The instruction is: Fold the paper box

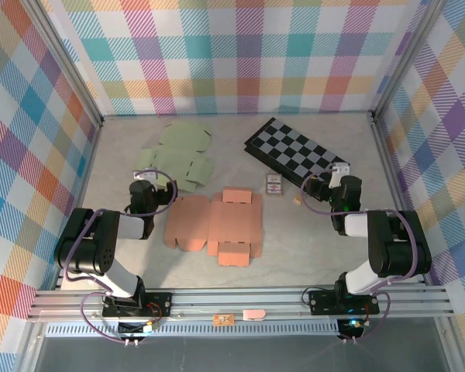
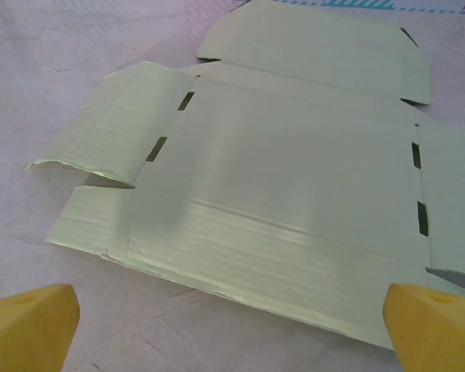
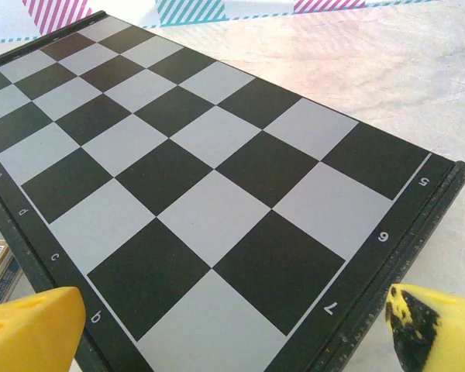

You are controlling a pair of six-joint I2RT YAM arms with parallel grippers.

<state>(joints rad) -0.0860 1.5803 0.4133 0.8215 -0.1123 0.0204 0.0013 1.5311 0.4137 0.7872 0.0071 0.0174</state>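
Tabletop [image 1: 124,147] viewed from above and behind the two arm bases, enclosed by plaid walls [image 1: 240,54]. At centre, nearest the arms, a salmon-pink paper box [image 1: 213,223] lies unfolded and flat, its flaps spread outward on the surface. Behind it and to the left is a pale green paper box [image 1: 182,153], likewise unfolded. The two sheets lie close together, and whether their edges touch cannot be told. In the left wrist view one side flap [image 2: 101,124] of the green sheet curls slightly off the table, while the main panel lies level. The left gripper [image 1: 147,178] sits at the near left corner of the green paper box, between the two sheets, with its jaws spread wide and nothing between them. Its yellow fingertips [image 2: 27,325] frame the near edge of the green sheet, and contact with the sheet cannot be judged. To the right rear a black-and-white chessboard [image 1: 294,151] lies flat and diagonal to the table edges, with letters and numbers along its border. A small patterned box [image 1: 274,184] lies just beside the board's near edge, between the board and the pink sheet. The right gripper [image 1: 333,177] is at the board's near right end, jaws spread wide and holding nothing. Its yellow fingertips [image 3: 31,329] flank the board's corner, one of them scuffed with dark marks.
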